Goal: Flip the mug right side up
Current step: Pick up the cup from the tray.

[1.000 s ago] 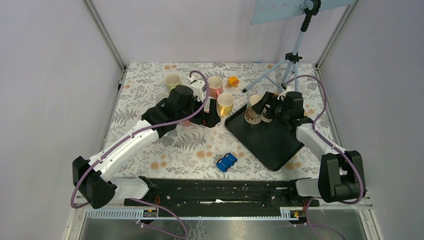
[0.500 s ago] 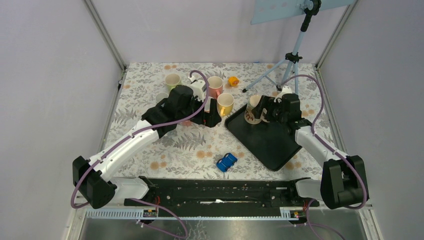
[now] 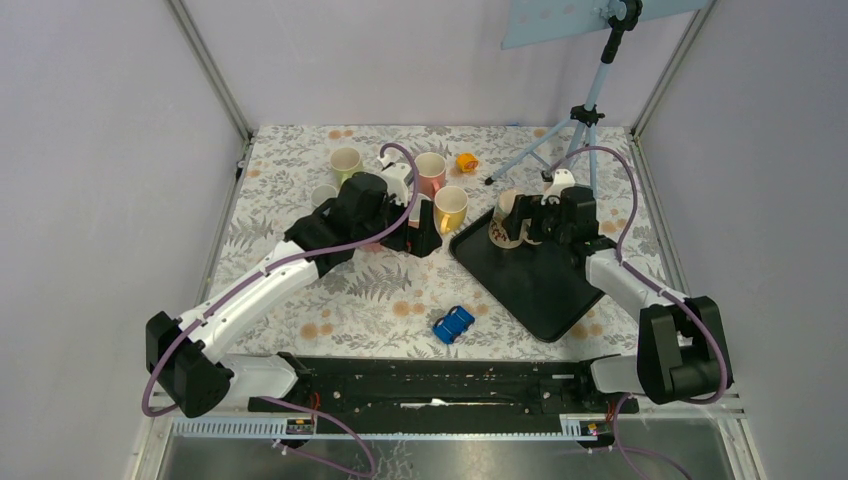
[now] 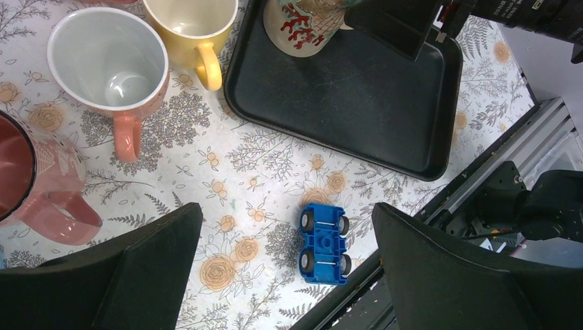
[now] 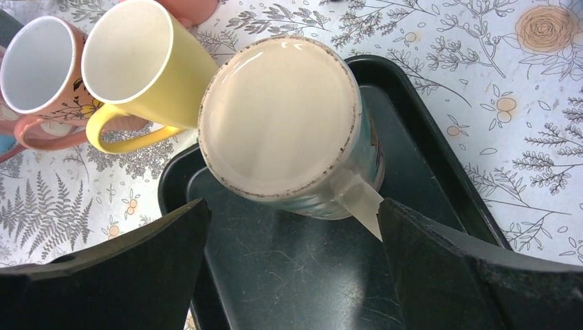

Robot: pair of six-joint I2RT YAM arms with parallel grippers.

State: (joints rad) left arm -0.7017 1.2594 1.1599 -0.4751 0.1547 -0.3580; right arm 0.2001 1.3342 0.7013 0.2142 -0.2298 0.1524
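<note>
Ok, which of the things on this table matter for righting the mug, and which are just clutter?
Job:
upside-down cream mug with red coral print
black rectangular tray it stands on
right gripper, open, close to it

Lying about:
yellow ceramic mug
two salmon-pink mugs
dark pink mug
pale green mug
blue toy car
small orange object
light-blue tripod

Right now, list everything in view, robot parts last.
Black tray: one, right of centre.
Upside-down cream ceramic mug with red print: one, tray's far corner.
Yellow mug: one, upright, left of tray.
Peach-pink mugs: two, upright, behind and left of yellow mug.
Dark rose mug: one, upright, beside a peach-pink mug.
Pale green mug: one, far left.
Small orange object: one, far edge.
Blue toy car: one, near centre.
Light-blue tripod: one, far right.
Floral tablecloth: one, under everything.
Left fingers: black, open, empty.
Right fingers: black, open, empty.
</note>
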